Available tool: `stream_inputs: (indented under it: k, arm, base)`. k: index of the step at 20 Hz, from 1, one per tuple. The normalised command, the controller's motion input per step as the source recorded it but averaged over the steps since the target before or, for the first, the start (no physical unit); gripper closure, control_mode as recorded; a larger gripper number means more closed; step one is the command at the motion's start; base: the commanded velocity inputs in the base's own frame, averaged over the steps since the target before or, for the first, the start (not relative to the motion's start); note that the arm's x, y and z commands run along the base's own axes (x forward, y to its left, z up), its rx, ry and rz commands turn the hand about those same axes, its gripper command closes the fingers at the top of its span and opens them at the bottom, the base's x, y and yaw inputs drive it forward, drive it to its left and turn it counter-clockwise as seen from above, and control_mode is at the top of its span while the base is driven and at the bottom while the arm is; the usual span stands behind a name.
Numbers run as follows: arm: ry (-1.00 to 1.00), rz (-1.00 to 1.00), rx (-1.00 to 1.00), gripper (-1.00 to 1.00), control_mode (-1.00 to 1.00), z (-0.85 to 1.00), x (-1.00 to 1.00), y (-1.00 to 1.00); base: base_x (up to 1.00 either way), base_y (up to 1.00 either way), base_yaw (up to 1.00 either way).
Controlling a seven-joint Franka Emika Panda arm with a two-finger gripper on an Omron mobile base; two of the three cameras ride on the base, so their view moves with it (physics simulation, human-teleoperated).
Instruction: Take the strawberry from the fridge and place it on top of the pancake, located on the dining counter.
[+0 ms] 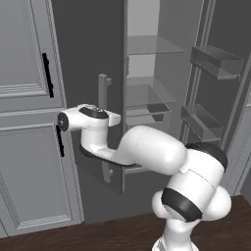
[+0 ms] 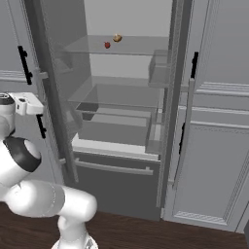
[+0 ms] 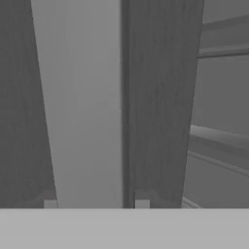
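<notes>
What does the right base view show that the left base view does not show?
The right base view shows the strawberry on an upper glass shelf, beside a small tan item, plus the fridge's bottom drawer. The left base view shows the arm's hand at the left door's handle. Both show the open fridge with glass shelves.

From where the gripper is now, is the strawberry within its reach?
Probably not yet. The gripper sits at the bar handle of the fridge's left door, jaws either side of it. The strawberry lies on the upper glass shelf; both doors are open, so the way in looks free.
</notes>
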Motion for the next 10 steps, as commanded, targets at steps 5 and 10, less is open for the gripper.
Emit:
stream_inputs:
  k: [5,10]
  arm:
    - [0.00,-0.06,-0.01,-1.00,-1.00,0.00,-0.04,0.42]
    - [0.00,-0.01,0.00,-1.00,-1.00,-0.07,0.07,0.35]
  base:
    - [0.00,0.00,0.00]
    - [0.00,0.00,0.00]
